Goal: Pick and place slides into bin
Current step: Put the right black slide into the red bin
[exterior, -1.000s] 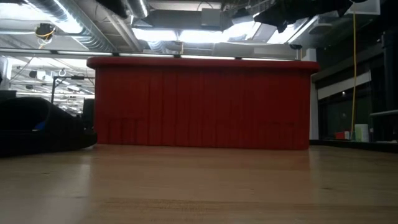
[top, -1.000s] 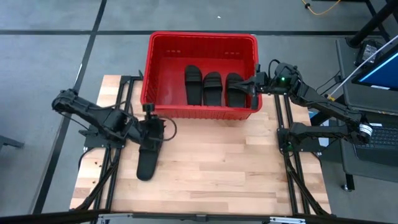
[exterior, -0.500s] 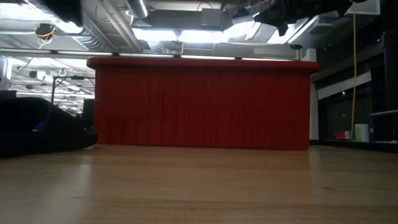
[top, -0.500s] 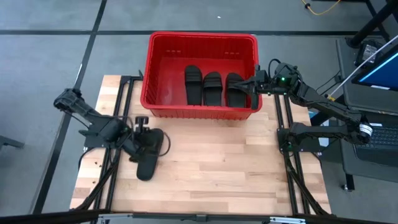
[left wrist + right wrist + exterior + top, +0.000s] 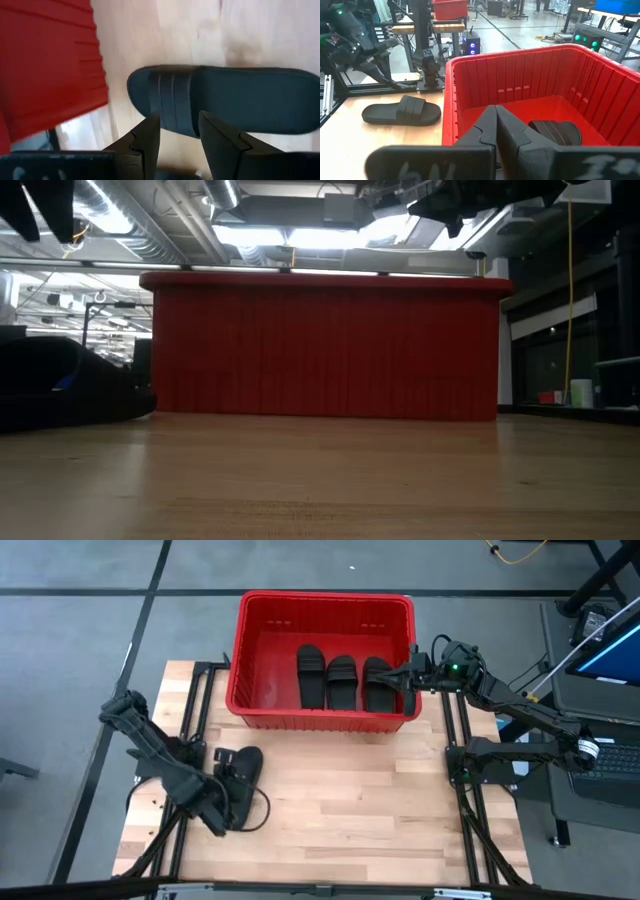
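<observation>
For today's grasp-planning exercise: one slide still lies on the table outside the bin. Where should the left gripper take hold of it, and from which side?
Grip the slide across its wide strap, coming down from above. It lies flat, sole down, so the raised strap is probably its easiest graspable part. The open left gripper is already beside it.

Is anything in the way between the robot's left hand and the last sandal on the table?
Nothing visible is. The left gripper is open right over the sandal, with only bare table around it.
</observation>
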